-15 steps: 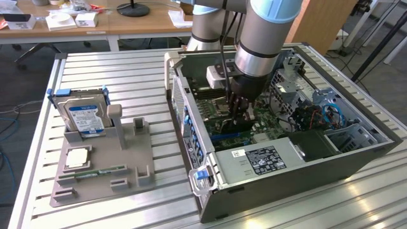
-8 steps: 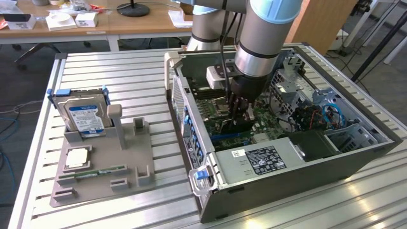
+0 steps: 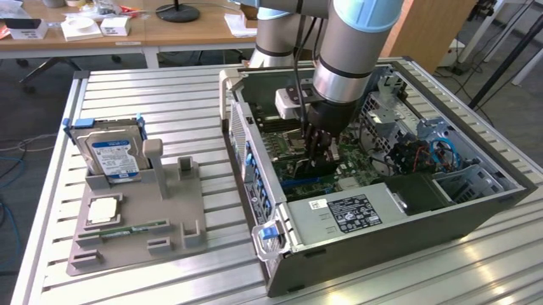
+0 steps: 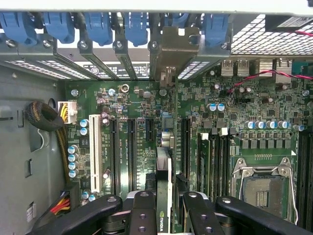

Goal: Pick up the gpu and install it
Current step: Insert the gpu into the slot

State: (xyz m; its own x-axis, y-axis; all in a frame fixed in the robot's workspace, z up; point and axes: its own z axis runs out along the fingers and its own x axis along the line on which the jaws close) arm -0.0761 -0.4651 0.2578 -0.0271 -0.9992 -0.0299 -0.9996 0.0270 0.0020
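ribbed metal tabletop (image 3: 170, 89); at exterior view's left, grey plastic holder (image 3: 136, 246) with blue-label boxy hard drive (image 3: 114, 155); to its right, open grey computer case (image 3: 407, 229); inside it, black gripper (image 4: 164, 208) clamped on thin dark gpu card (image 4: 165, 169), edge-on over green motherboard (image 4: 122, 107)

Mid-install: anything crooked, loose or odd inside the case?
Nothing alarming. The gpu, clamped in the gripper, runs parallel to the expansion slots, with its bracket at the rear openings. One oddity: a red wire is draped across the motherboard near the rear ports, apart from the card.
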